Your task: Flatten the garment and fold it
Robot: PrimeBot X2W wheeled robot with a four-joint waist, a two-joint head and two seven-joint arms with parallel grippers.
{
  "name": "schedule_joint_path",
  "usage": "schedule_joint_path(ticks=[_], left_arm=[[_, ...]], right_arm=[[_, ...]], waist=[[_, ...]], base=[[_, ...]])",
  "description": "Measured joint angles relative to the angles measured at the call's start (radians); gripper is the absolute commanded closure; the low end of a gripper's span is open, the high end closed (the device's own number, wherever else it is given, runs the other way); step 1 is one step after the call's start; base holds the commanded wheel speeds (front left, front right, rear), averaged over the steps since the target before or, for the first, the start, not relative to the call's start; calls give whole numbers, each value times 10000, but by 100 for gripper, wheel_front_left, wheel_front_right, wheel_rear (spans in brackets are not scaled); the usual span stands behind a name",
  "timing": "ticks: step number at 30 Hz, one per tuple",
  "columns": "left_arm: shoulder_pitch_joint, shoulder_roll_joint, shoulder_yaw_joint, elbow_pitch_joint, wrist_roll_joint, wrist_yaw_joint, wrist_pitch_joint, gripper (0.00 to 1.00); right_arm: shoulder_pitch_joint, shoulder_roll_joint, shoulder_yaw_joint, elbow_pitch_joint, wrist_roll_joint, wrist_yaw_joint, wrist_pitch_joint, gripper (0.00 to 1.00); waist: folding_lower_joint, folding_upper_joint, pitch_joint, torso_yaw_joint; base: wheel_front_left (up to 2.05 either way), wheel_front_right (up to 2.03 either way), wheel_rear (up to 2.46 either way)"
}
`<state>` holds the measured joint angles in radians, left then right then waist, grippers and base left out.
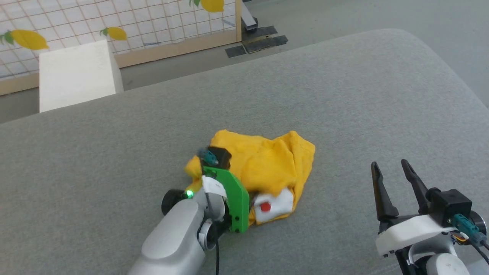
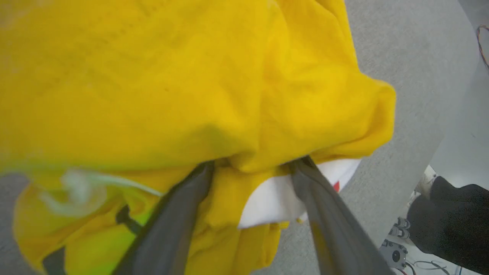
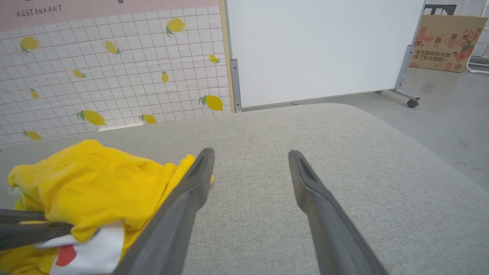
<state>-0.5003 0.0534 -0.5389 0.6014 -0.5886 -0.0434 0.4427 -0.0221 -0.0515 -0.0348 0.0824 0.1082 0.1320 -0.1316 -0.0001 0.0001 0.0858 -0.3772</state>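
The garment (image 1: 267,164) lies crumpled, white patch (image 1: 282,201) and red dot (image 1: 265,207) showing.

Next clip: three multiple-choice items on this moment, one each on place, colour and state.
1. Where does the shirt lie? A. floor B. grey surface C. white box
2. The dot on its white patch is? A. blue B. red C. green
3. The right hand is? A. shut on the shirt B. shut, empty C. open, empty
1 B: grey fabric lies all round it. 2 B: the dot reads red. 3 C: its fingers stand apart, nothing between.
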Motion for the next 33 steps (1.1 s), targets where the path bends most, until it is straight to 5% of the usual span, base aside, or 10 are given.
schedule_joint_path(ticks=[6, 11, 23, 33], left_arm=[[79, 75, 867, -1448, 174, -92, -4102, 0], [712, 476, 1530, -2165, 650, 211, -6487, 0], [3132, 1072, 3501, -4165, 1638, 871, -6999, 0], [4358, 608, 4481, -4803, 2393, 621, -6999, 0]], right_arm=[[38, 0, -31, -63, -35, 0, 84, 0], [122, -2, -98, -280, -142, 0, 188, 0], [277, 2, -188, -694, -313, 0, 441, 0], [332, -17, 161, -606, -261, 0, 1174, 0]], waist=[[0, 0, -174, 458], [0, 0, -359, 961], [0, 0, -633, 2108], [0, 0, -549, 2626]], base=[[0, 0, 0], [0, 0, 0], [0, 0, 0], [0, 0, 0]])
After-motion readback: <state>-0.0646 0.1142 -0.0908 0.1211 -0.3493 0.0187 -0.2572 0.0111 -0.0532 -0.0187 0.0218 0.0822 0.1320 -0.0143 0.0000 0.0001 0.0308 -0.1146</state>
